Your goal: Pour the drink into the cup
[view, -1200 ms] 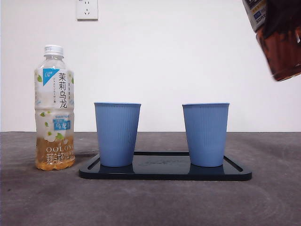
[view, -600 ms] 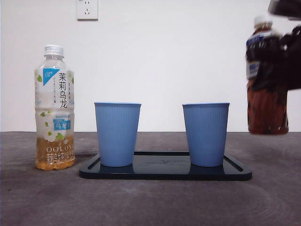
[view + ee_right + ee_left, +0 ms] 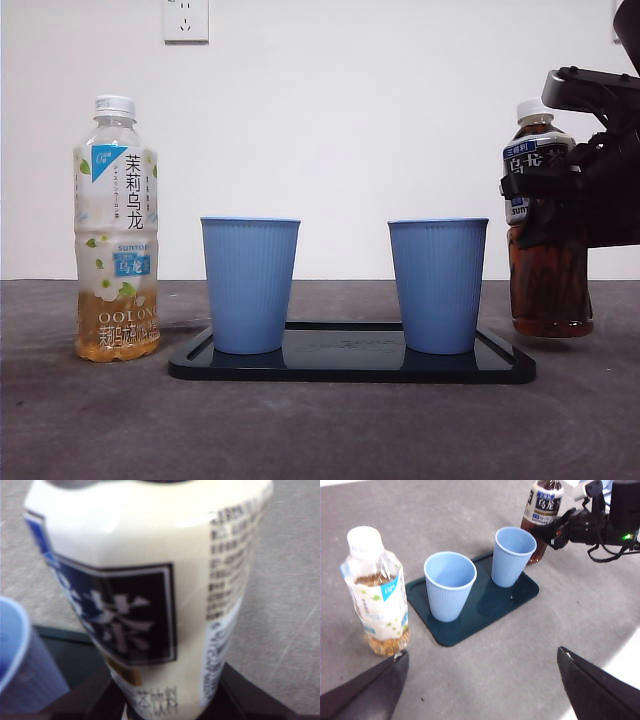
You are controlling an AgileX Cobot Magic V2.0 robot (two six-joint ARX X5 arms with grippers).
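My right gripper [image 3: 548, 186] is shut on a dark tea bottle [image 3: 546, 285] with a white cap, held upright just right of the tray, its base at or just above the table. The bottle fills the right wrist view [image 3: 150, 595], with my jaws around its lower label. Two blue cups [image 3: 249, 285] [image 3: 437, 285] stand upright on a dark tray [image 3: 350, 368]. The left wrist view shows the cups [image 3: 449, 587] [image 3: 512, 555], the dark bottle [image 3: 545, 502] and the right gripper [image 3: 560, 527]. My left gripper [image 3: 480, 695] is open, empty, high above the table.
A capped light oolong tea bottle [image 3: 117, 230], about a quarter full, stands left of the tray; it also shows in the left wrist view [image 3: 377, 595]. A white wall with a socket [image 3: 185, 18] lies behind. A blue cup's rim [image 3: 20, 660] sits close beside the held bottle.
The right gripper has brought the dark bottle down from the top right corner, turning it from tilted to upright, to table level beside the right cup.
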